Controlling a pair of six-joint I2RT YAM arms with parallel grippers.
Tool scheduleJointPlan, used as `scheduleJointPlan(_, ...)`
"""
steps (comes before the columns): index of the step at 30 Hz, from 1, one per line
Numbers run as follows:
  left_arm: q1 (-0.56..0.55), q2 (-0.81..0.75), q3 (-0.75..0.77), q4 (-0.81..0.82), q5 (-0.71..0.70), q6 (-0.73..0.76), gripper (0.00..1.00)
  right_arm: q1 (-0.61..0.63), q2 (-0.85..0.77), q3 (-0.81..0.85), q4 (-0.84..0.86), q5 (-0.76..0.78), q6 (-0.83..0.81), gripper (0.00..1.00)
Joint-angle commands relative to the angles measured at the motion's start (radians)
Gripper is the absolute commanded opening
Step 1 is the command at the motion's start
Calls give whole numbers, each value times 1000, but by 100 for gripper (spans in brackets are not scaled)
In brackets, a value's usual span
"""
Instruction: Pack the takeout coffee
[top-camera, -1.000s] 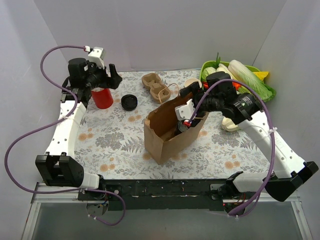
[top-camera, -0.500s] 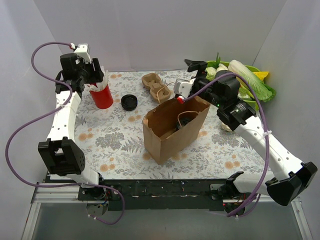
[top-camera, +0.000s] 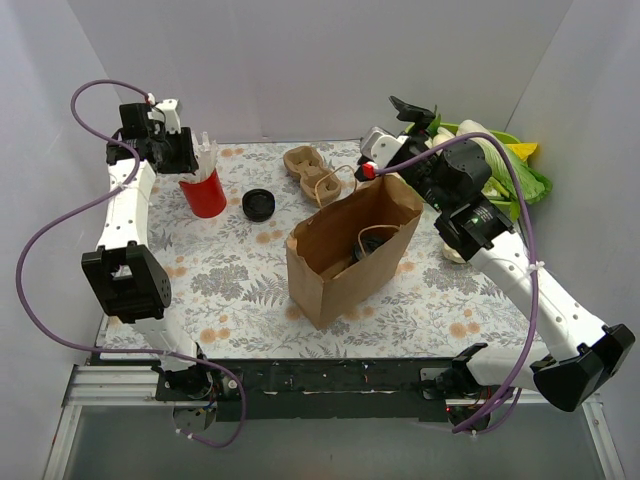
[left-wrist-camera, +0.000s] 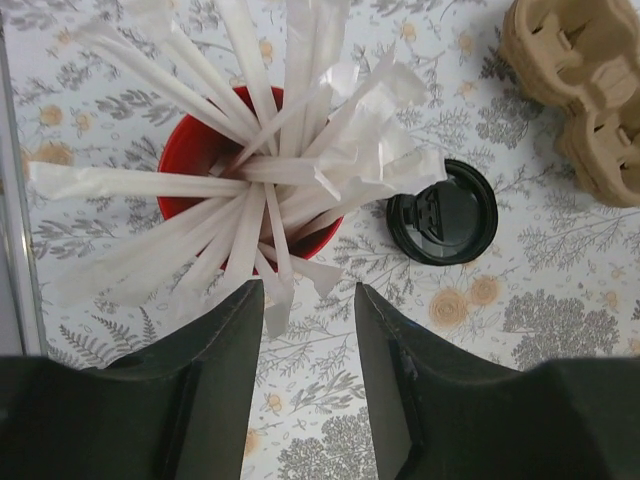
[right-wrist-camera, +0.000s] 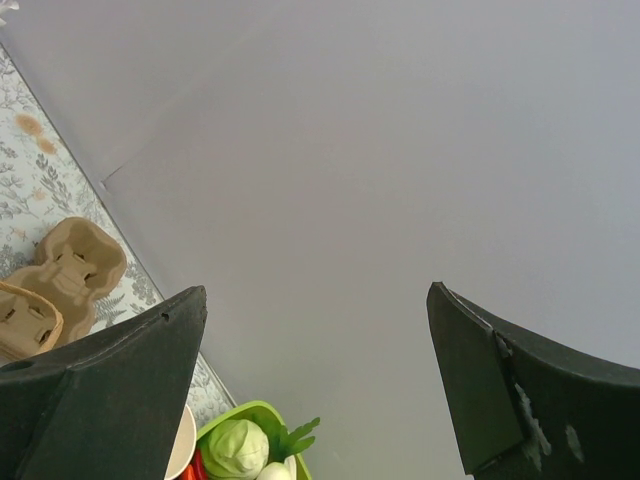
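The white cup's black lid (top-camera: 375, 239) shows inside the open brown paper bag (top-camera: 330, 275); the cup body is hidden by the bag. My right gripper (top-camera: 412, 108) is open and empty, raised high behind the bag and pointing at the back wall (right-wrist-camera: 315, 292). The tan two-cup carrier (top-camera: 310, 170) lies behind the bag and also shows in the left wrist view (left-wrist-camera: 580, 90) and the right wrist view (right-wrist-camera: 70, 265). My left gripper (top-camera: 188, 150) is partly open and empty, closing at the tops of the straws in the red cup.
The red cup of white straws (top-camera: 204, 188) (left-wrist-camera: 250, 170) stands at the back left. A loose black lid (top-camera: 259, 204) (left-wrist-camera: 442, 212) lies on the flowered cloth beside it. A green basket of vegetables (top-camera: 490, 150) (right-wrist-camera: 240, 445) sits at the back right. A white object (top-camera: 455, 250) lies right of the bag.
My right gripper has lifted out of the bag and swung up toward the back, open, leaving the lidded cup inside. My left gripper has moved left and down to the straws in the red cup.
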Motion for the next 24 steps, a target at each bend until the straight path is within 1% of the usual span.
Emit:
scheduleJointPlan(1, 7, 5, 52, -65, -8, 11, 39, -3, -4, 29, 46, 26, 36, 98)
scheduleJointPlan(7, 8, 34, 82, -73, -12, 0, 36, -4, -4, 26, 40, 30, 21, 98)
scheduleJointPlan(13, 10, 28, 82, -79, -66, 11, 35, -3, -1, 23, 32, 30, 21, 98)
scheduleJointPlan(16, 8, 24, 85, -94, -67, 15, 32, -3, 0, 23, 32, 30, 21, 98)
scheduleJointPlan(19, 8, 17, 79, -100, -64, 11, 25, -3, -1, 20, 33, 30, 21, 98)
scheduleJointPlan(23, 8, 13, 73, -110, -66, 3, 20, -3, 1, 18, 35, 30, 21, 98)
scheduleJointPlan(24, 10, 10, 72, -110, -64, 2, 17, -3, 1, 18, 35, 30, 21, 98)
